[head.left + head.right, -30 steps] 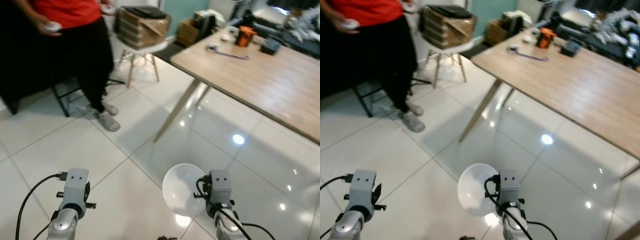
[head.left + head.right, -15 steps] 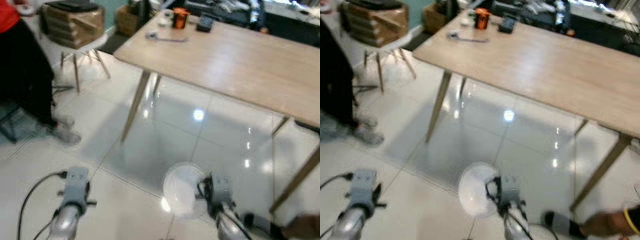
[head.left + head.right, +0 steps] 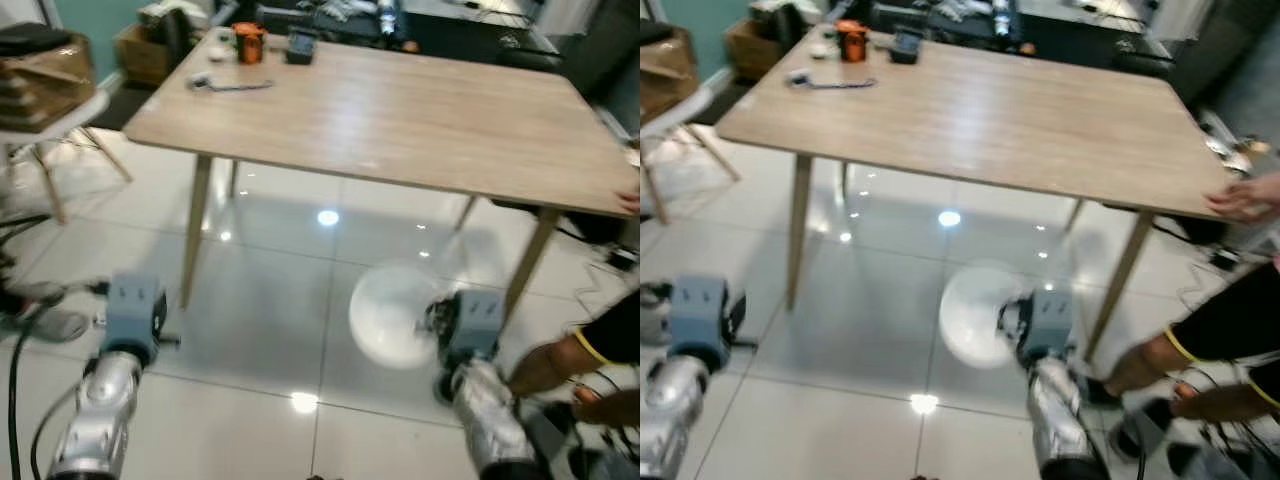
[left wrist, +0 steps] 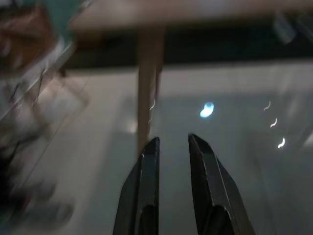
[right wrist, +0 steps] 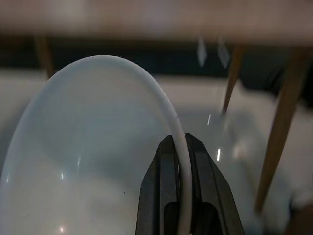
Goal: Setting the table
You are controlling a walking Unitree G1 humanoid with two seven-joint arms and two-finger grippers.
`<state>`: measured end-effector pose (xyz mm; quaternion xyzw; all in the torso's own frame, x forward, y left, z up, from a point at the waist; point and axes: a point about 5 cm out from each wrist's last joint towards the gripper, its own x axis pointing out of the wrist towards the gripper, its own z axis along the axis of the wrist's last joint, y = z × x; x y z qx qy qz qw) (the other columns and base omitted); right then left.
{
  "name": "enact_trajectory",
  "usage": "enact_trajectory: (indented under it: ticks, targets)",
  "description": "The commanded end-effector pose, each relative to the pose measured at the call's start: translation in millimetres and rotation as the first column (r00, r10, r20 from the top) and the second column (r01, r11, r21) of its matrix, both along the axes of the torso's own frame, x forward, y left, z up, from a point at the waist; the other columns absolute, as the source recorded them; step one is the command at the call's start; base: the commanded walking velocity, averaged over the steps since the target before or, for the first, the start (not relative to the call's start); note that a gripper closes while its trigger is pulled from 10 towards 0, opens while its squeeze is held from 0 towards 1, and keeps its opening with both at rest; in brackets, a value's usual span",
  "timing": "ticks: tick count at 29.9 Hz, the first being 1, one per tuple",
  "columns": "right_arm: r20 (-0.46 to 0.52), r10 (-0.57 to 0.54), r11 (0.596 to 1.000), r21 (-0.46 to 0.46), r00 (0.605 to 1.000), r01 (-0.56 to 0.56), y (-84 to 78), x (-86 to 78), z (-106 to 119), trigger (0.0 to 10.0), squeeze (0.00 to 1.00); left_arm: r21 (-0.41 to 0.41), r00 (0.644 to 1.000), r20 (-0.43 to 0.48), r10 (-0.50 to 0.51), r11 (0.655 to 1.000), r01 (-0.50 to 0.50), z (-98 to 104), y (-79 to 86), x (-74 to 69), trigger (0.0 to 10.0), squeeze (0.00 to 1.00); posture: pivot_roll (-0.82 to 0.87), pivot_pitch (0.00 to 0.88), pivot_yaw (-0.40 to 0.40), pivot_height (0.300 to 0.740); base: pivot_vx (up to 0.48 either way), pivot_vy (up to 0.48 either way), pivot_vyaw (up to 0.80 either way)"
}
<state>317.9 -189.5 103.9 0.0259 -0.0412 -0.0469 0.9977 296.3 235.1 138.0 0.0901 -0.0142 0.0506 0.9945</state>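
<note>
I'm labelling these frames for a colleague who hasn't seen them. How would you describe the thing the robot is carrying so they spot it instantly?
Start at the long light wooden table and drop to the glossy white tiled floor in front of it. There the right pincer pinches the rim of a round white bowl, the one plain white dish held up off the floor.

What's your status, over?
Right claw shut on white bowl rim, carried low before wooden table. Left claw open, holding nothing. Person's hand on table's far right edge.
</note>
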Motion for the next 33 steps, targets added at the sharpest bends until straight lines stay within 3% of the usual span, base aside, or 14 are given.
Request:
enact_trajectory:
  ticks: [1, 5, 6, 8, 16, 18, 33]
  targets:
    - [0.073, -0.027, 0.998, 0.060, 0.997, 0.023, 0.2, 5.6, 25, 10.0, 0.00, -0.022, 0.997, 0.082, 0.013, 1.000, -0.012, 30, 4.1, 2.7, 10.0, 0.00, 0.02, 0.052, 0.005, 0.740, 0.000, 0.000, -0.80]
    - [0.162, -0.057, 0.995, 0.087, 0.985, 0.043, 0.2, 9.3, 50, 10.0, 0.00, -0.011, 0.990, 0.137, 0.031, 0.999, -0.030, 48, 4.4, 6.1, 10.0, 0.00, 0.03, 0.051, 0.004, 0.740, 0.000, 0.000, -0.80]
    - [0.258, -0.046, 0.996, 0.089, 0.965, 0.024, 6.6, 10.9, 78, 10.0, 0.00, -0.009, 0.980, 0.195, 0.039, 0.999, -0.038, 65, -0.9, 11.5, 10.0, 0.00, 0.03, 0.051, 0.005, 0.740, 0.296, 0.000, 0.00]
    - [0.293, -0.022, 0.996, 0.087, 0.956, -0.004, 14.0, 10.6, 90, 10.0, 0.00, -0.011, 0.973, 0.225, 0.049, 0.999, -0.047, 72, -6.6, 15.9, 10.0, 0.00, 0.02, 0.051, 0.009, 0.740, 0.388, 0.000, 0.00]
    - [0.264, 0.001, 0.996, 0.086, 0.964, -0.025, 21.0, 4.6, 89, 10.0, 0.00, -0.036, 0.979, 0.196, 0.052, 0.998, -0.045, 71, -18.5, 17.1, 10.0, 0.00, 0.02, 0.057, 0.010, 0.740, 0.480, 0.000, 0.00]
    - [0.256, 0.011, 0.998, 0.050, 0.967, -0.024, 23.7, 2.3, 90, 10.0, 0.00, -0.037, 0.981, 0.188, 0.051, 0.998, -0.044, 71, -20.7, 17.0, 10.0, 0.00, 0.02, 0.059, 0.011, 0.740, 0.480, 0.000, 0.00]
    - [0.252, 0.002, 1.000, 0.013, 0.968, -0.005, 21.8, 2.4, 99, 10.0, 0.00, -0.034, 0.985, 0.165, 0.057, 0.998, -0.052, 69, -20.9, 15.9, 10.0, 0.00, 0.03, 0.060, 0.009, 0.740, 0.480, 0.000, 0.00]
